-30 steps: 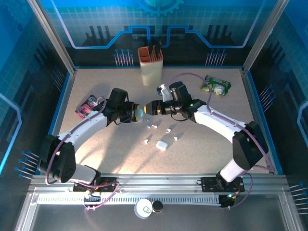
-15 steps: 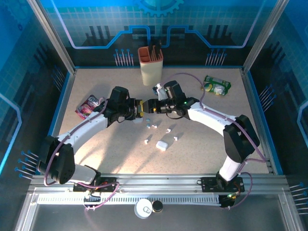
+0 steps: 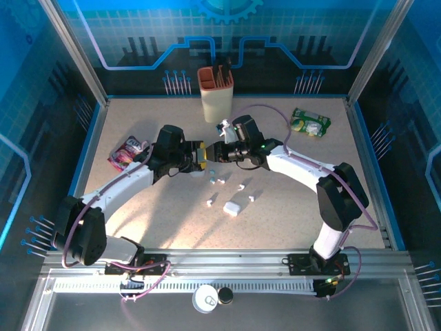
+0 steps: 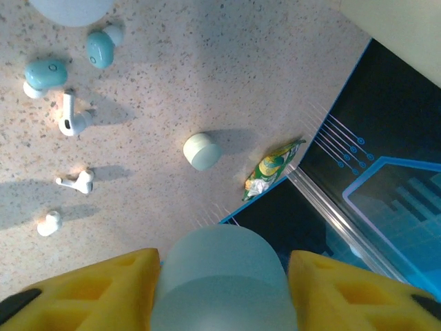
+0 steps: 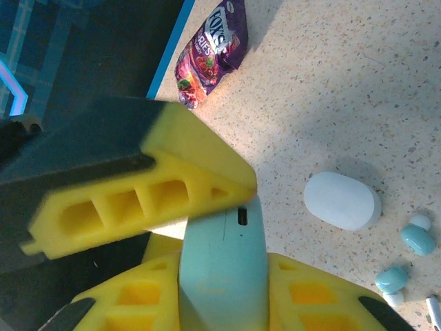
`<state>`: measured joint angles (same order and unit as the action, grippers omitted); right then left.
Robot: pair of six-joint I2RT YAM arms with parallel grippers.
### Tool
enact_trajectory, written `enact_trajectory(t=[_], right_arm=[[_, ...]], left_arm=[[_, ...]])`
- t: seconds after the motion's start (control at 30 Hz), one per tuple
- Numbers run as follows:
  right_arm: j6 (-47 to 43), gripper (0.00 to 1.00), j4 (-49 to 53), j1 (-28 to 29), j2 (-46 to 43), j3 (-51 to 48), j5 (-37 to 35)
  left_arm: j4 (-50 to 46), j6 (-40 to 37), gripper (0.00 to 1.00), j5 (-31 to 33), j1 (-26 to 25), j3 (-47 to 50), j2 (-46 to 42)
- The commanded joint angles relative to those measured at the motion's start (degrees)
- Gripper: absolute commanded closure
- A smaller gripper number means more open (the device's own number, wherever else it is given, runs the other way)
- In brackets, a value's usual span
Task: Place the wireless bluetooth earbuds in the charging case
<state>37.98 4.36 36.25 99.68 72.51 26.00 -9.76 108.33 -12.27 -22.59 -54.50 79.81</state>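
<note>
The right gripper (image 5: 222, 289) is clamping the charging case (image 5: 220, 241), the left gripper (image 4: 224, 283) is flanking it with grip unclear, and the earbuds (image 4: 72, 121) are lying loose near it, none inserted.

From where I stood, the table (image 3: 289, 207) had a cup (image 3: 216, 96) at twelve o'clock, a snack packet (image 3: 126, 150) at nine o'clock near the left edge, and a wrapper (image 3: 310, 124) toward two o'clock. Near the middle, the left gripper (image 3: 200, 155) and right gripper (image 3: 215, 153) met tip to tip, with a charging case (image 5: 224, 269) between their fingers. Toward six o'clock from them the earbuds (image 3: 220, 181) lay scattered, and a second case (image 3: 231, 207) rested among them, on the side nearer the arm bases. A roll (image 3: 205, 298) and a cap (image 3: 224, 296) sat side by side on the ledge (image 3: 344, 303) at six o'clock.
</note>
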Motion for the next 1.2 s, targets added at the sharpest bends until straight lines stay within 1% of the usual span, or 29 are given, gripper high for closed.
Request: enact_trajectory(t=[0.0,0.03,0.1,0.13,0.2,0.23,0.3,0.37,0.4,0.43,0.47,0.53,0.6,0.67,0.7,0.77,0.83,0.93,1.0,1.17], right_arm=[[0.6,0.78,-0.69,-0.69,-1.97,1.35,0.9],[0.81,0.78,-0.41,-1.13,-2.71,1.18,1.13],[1.47,0.78,0.59,-2.4,-4.2,0.63,1.89],[1.97,0.78,1.33,-3.05,-4.88,0.48,2.14],[3.92,0.79,4.03,-5.12,-5.95,0.61,4.17],[4.88,0.78,4.85,-6.11,-6.45,0.66,5.54],[7.4,0.79,5.38,-8.26,-8.04,0.15,8.59],[9.83,0.78,5.48,-10.24,-9.71,-0.16,11.56],[11.61,0.79,5.57,-11.39,-10.46,-0.24,13.28],[13.45,0.79,5.28,-12.26,-11.14,-0.35,14.98],[15.81,0.79,4.82,-13.3,-11.87,-0.4,17.23],[19.68,0.79,4.31,-15.02,-13.08,-0.19,21.35],[23.9,0.79,2.89,-16.39,-14.51,-0.02,25.42],[27.61,0.79,1.15,-17.3,-15.78,0.08,28.54],[29.46,0.79,-0.07,-17.67,-16.59,0.09,30.09],[32.89,0.8,-2.98,-18.17,-18.06,-0.23,31.97],[36.97,0.83,-6.98,-18.54,-19.21,-0.91,33.95],[43.83,0.82,-13.72,-18.58,-20.04,-1.95,37.94],[48.14,0.82,-18.05,-18.55,-20.7,-2.82,40.16],[57.21,0.83,-26.23,-18.42,-22.02,-5.33,41.09]], left_arm=[[0.34,-5.76,0.12,2.53,-0.27,-0.26,-2.13],[-0.76,-8.73,0.03,4.34,-0.26,-0.98,-2.6],[-3.6,-17.52,0.01,9.44,-0.14,-3.02,-3.53],[-1.92,-23.57,0.01,10.89,-0.04,-3.16,-3.95],[5.56,-36.46,0.01,12.18,0.27,-1.67,-5.36],[10.02,-41.41,0.01,12.23,0.31,-0.12,-6.11],[21.99,-51.75,0.01,11.39,0.92,4.36,-7.86],[31.87,-60.97,0.01,8.44,1.6,8.29,-9.37],[37.62,-67.23,0.02,5.23,2.14,10.4,-10.13],[40.76,-71.77,0.02,3.44,2.57,11.56,-10.92],[41.73,-76.24,0.02,2.5,2.93,11.98,-11.97],[40.46,-85.44,0.01,-1.51,3.33,11.23,-13.31],[36.64,-95.21,0.01,-8.04,3.34,8.9,-13.66],[35.23,-101.05,0.01,-14.61,3.26,7.44,-13.3],[35.73,-103.8,0.01,-18.23,3.25,7.37,-13.01],[38.02,-106.98,0.01,-22.83,3.17,7.79,-12.47],[40.55,-107.72,0.01,-26.07,3.17,7.93,-11.89],[44.77,-107.14,0.01,-31.73,2.94,7.33,-10.36],[46.9,-106.43,0.01,-33.56,2.04,6.09,-9.19],[47.22,-107.02,0.02,-36.58,-1.5,2.1,-6.74]])
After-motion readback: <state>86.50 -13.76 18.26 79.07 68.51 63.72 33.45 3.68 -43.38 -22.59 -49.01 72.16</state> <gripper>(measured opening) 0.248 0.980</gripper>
